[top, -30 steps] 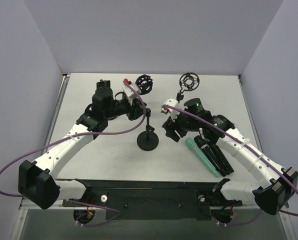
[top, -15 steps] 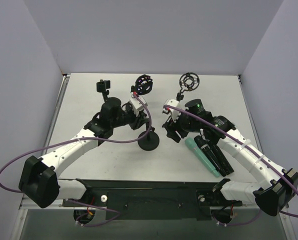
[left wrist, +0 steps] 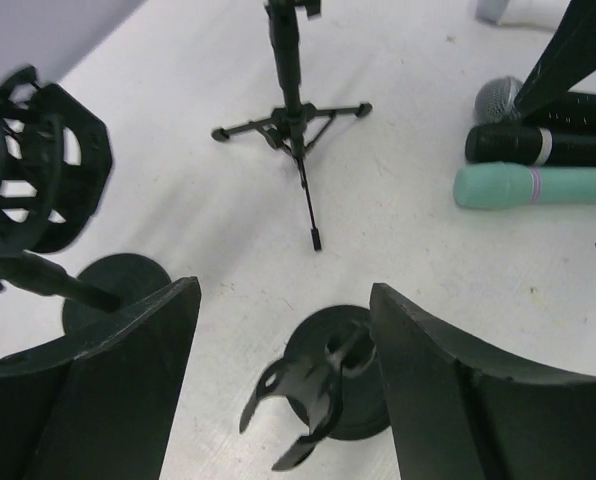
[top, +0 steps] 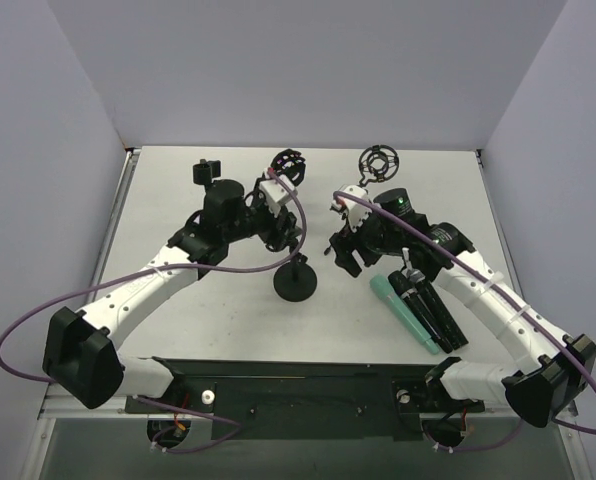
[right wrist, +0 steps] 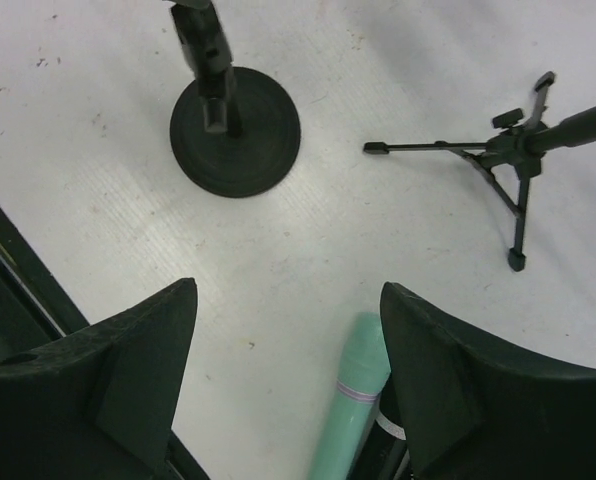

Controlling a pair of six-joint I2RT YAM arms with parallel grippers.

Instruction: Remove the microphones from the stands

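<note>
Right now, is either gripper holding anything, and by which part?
Nothing is held. The left gripper stands open above an empty clip stand; the right gripper is open, clear of the teal microphone.

No readable text, labels, brands or numbers anywhere in view.

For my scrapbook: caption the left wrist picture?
Open left claw hovers over empty black round-base clip stand, teal plastic microphone nearby.

Your left arm [top: 148, 285]: stretched forward, angled inward to the right.
Your left gripper [left wrist: 285, 290]: jaws spread wide, pointing forward and slightly down.
Your right arm [top: 478, 290]: stretched forward, angled inward to the left.
Your right gripper [right wrist: 288, 290]: jaws apart, pointing down.
</note>
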